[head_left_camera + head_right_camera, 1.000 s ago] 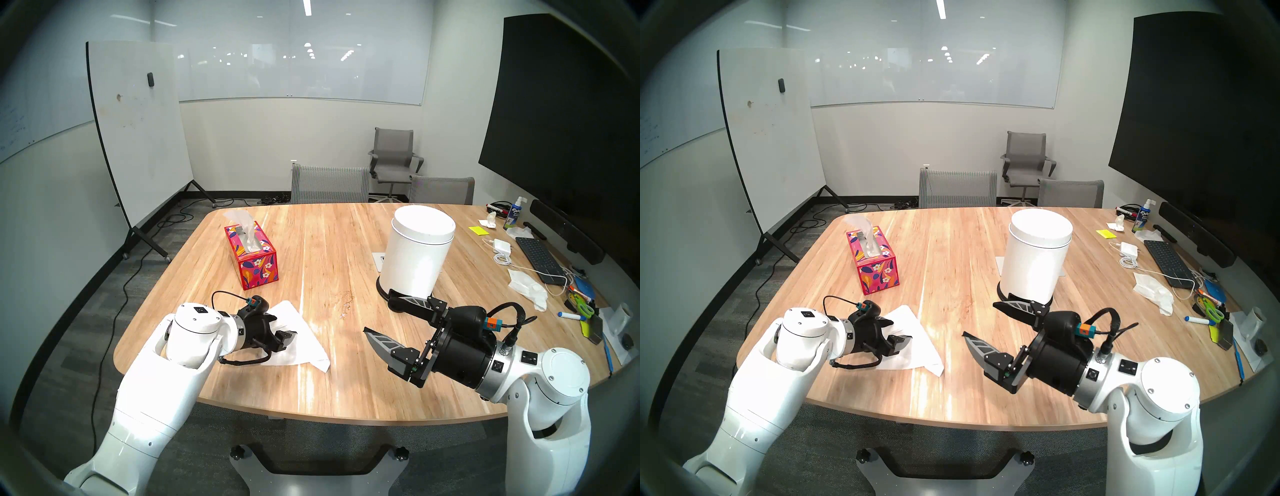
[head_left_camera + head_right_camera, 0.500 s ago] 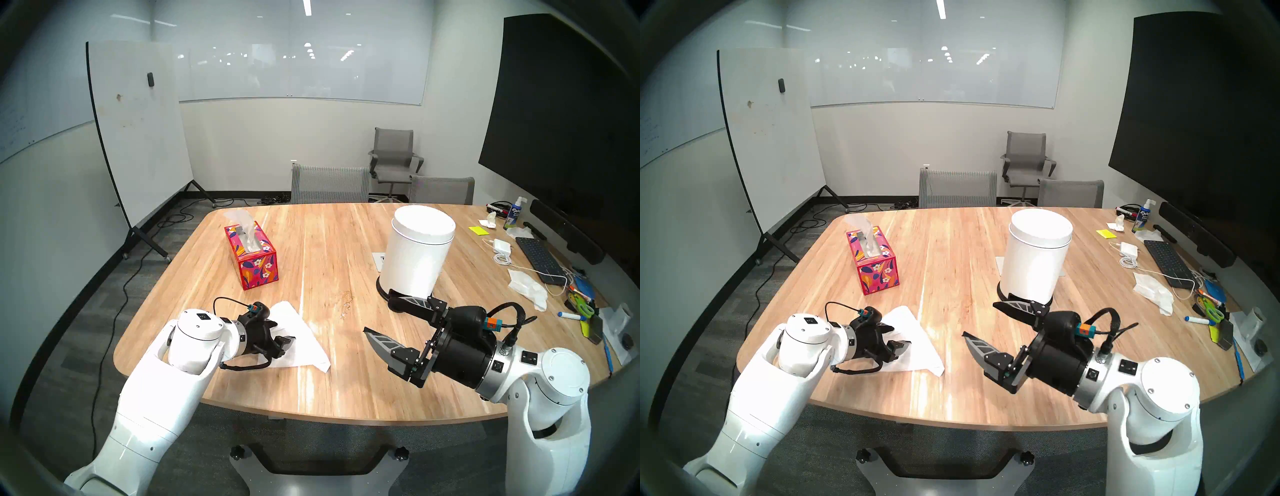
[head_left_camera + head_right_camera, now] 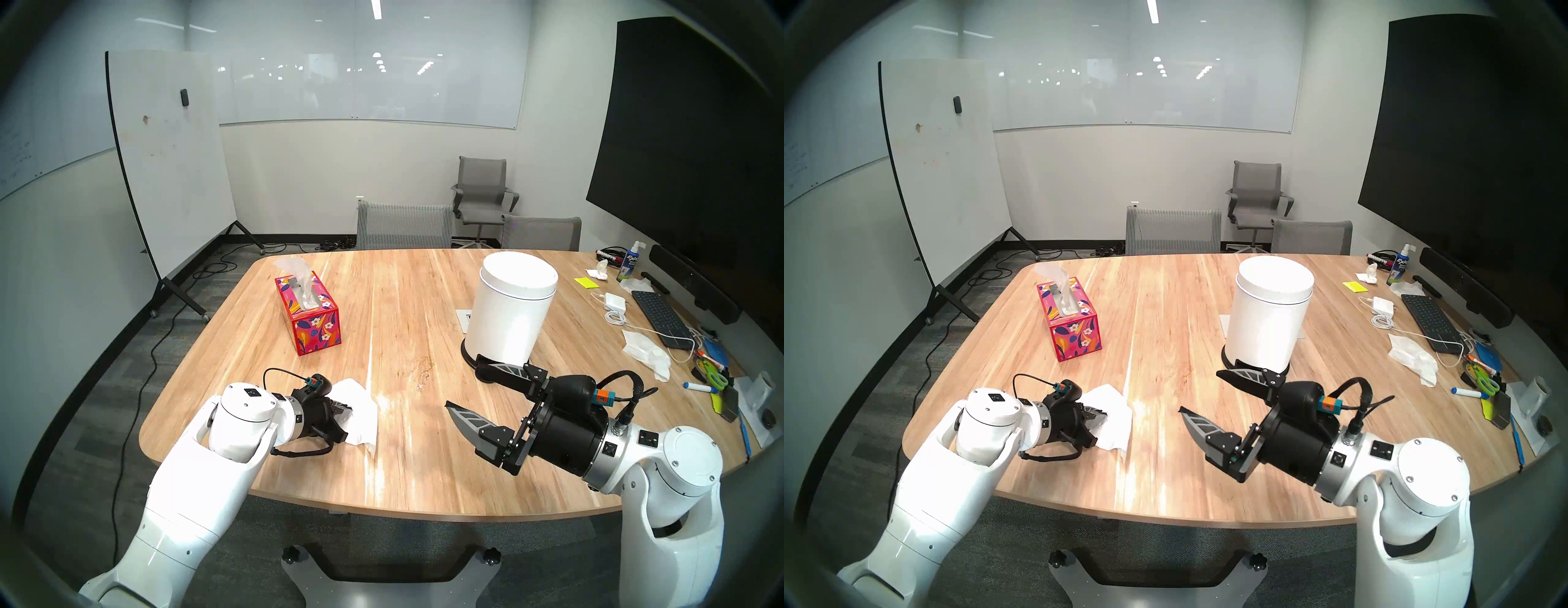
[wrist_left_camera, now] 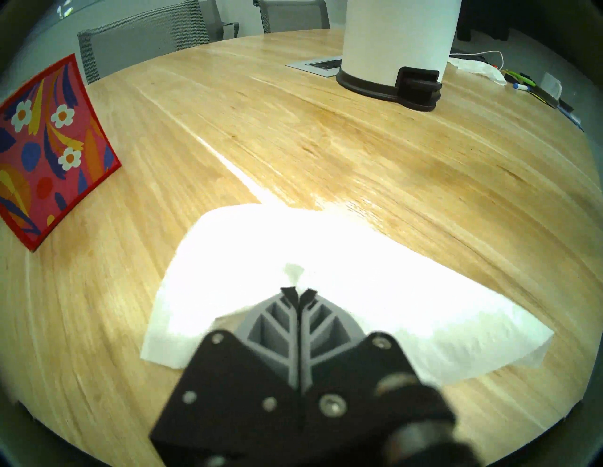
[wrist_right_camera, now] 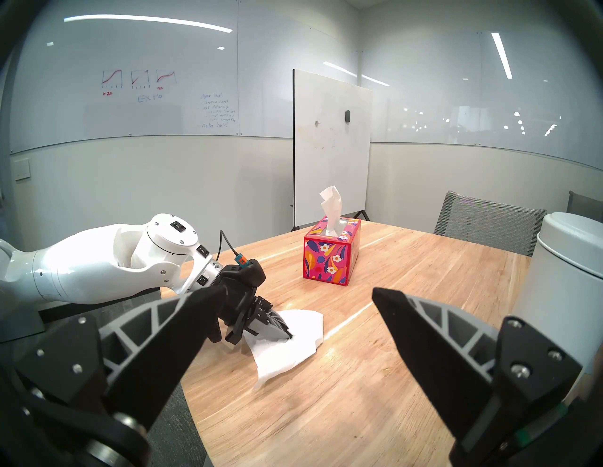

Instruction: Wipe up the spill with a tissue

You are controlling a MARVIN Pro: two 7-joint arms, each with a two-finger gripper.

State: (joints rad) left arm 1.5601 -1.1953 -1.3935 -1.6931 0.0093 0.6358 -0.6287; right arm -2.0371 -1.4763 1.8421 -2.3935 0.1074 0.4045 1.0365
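1 tissue [image 4: 248, 261] pinched in left tool [image 4: 297, 292], on table [image 4: 359, 137]

White tissue [image 3: 360, 407], red floral-patterned box [image 3: 312, 316], white bin [image 3: 511, 312], seemingly brownish spill [image 3: 424, 369]

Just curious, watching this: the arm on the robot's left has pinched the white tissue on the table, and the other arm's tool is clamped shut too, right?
Not quite. The left tool has pinched the tissue, but the right tool is wide open and holds nothing. The right wrist view shows its two fingers spread far apart above the table.
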